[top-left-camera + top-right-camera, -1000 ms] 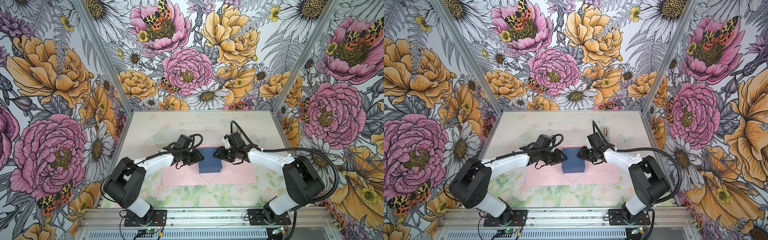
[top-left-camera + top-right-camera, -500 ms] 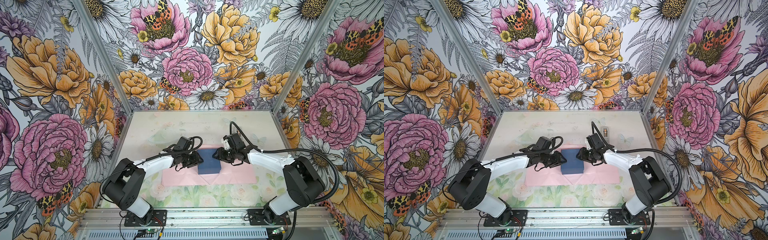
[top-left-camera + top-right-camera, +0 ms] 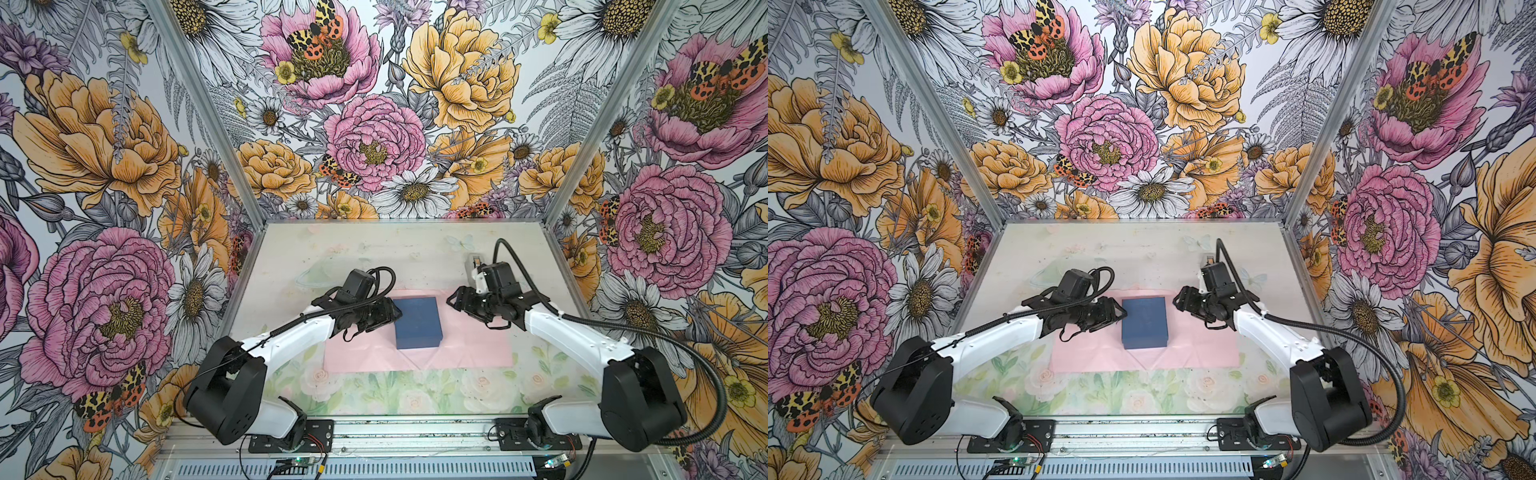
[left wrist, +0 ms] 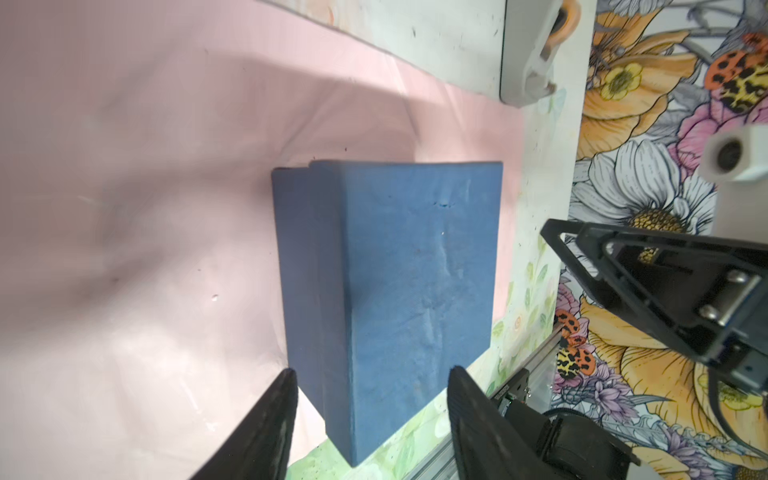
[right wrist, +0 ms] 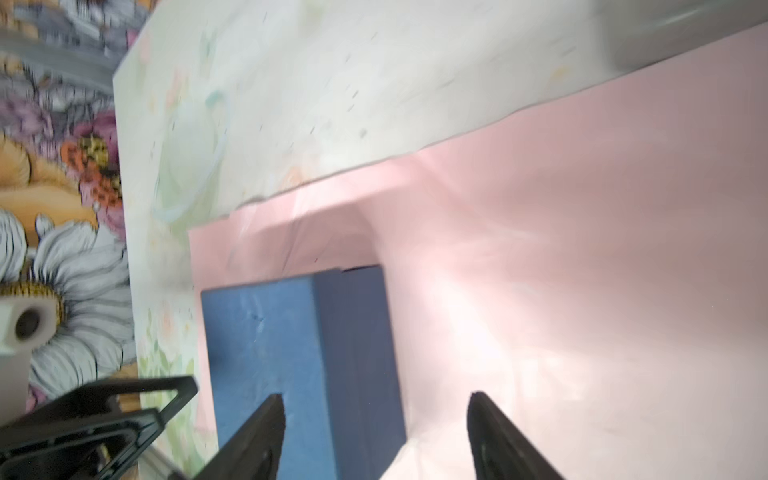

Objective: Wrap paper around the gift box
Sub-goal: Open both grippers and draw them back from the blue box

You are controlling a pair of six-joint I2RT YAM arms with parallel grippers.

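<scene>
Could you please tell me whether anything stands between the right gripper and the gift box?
Nothing visible does. In a top view the right gripper hangs open beside the gift box, apart from it. Only the flat paper that the box rests on lies under the gap.

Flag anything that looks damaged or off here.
The box has a small dent and wrinkles on its top face, seen in the left wrist view. The paper under it is creased. Nothing else stands out.
</scene>
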